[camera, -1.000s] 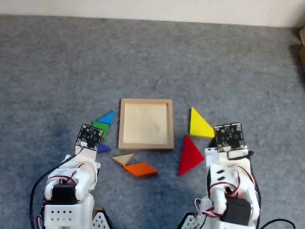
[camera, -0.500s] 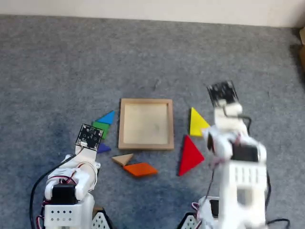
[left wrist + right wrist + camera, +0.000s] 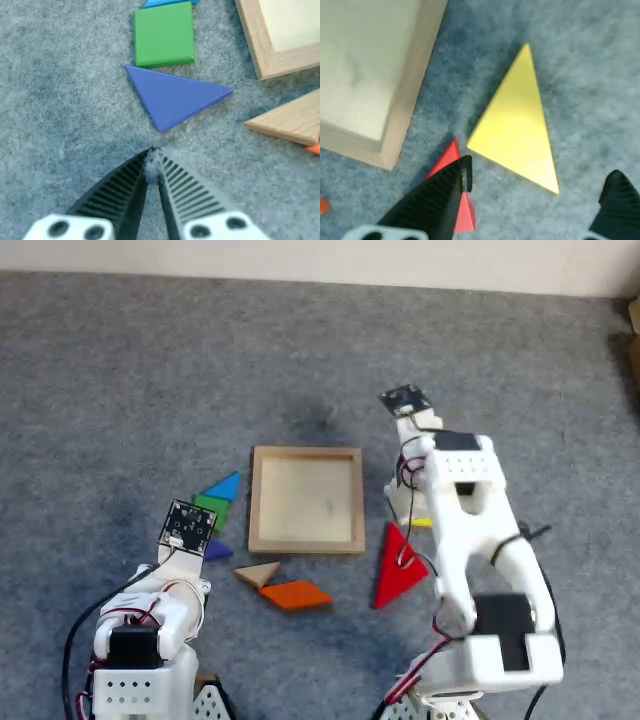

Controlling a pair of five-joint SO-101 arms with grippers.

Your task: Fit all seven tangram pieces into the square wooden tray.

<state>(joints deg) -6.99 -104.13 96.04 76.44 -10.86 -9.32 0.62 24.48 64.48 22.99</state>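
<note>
- The wooden tray lies mid-desk; every piece lies outside it.
- The right gripper hangs over the yellow triangle by the tray's right side, jaws spread wide; the red triangle lies just beside it, nearer the desk's front edge.
- The left gripper has its jaws pressed together, tips near the blue triangle; the green square touches that triangle.

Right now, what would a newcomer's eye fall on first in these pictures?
The right gripper, open, hangs over the yellow triangle, just right of the square wooden tray in the high view. The red triangle lies nearby, and left of the tray the green square and blue triangle lie before the shut left gripper.
</note>
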